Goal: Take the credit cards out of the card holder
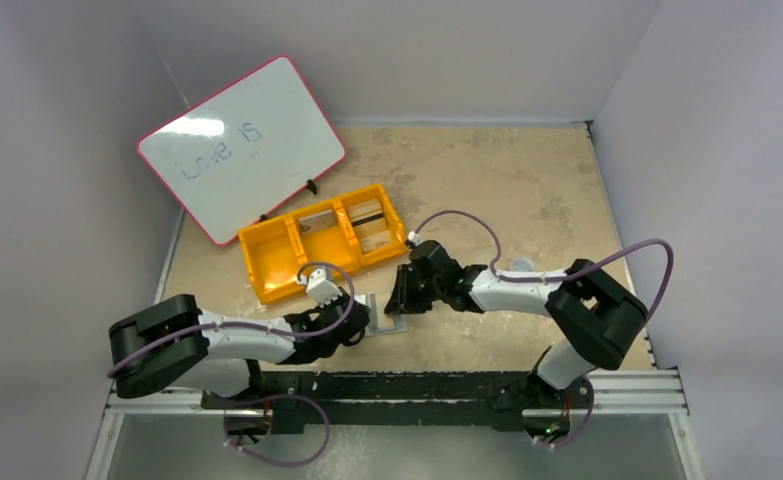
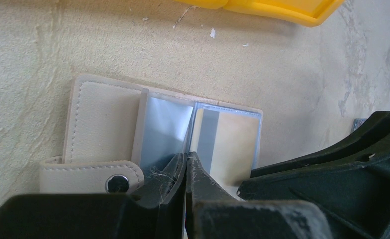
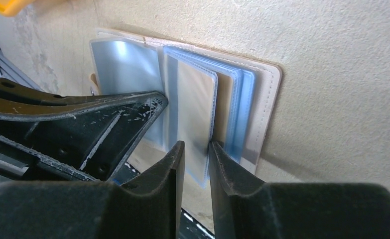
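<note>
Both arms reach low and inward, meeting over the holder (image 1: 384, 312) near the table's (image 1: 527, 180) front edge. The left gripper (image 2: 187, 157), shut tight, has its tips at the fold. The right gripper (image 3: 196, 147), fingers narrowly parted, sits at a clear sleeve's edge. The holder lies open, with a tan card (image 2: 232, 144) sleeved inside. The bin (image 1: 267, 262) lies beyond.

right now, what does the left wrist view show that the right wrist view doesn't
Only the left wrist view: the snap strap with its metal stud, and the tan card's dark stripe. Only the right wrist view: the clear sleeves fanned edge-on, one between the right gripper's slightly parted jaws. Both: the open card holder lying flat.
</note>
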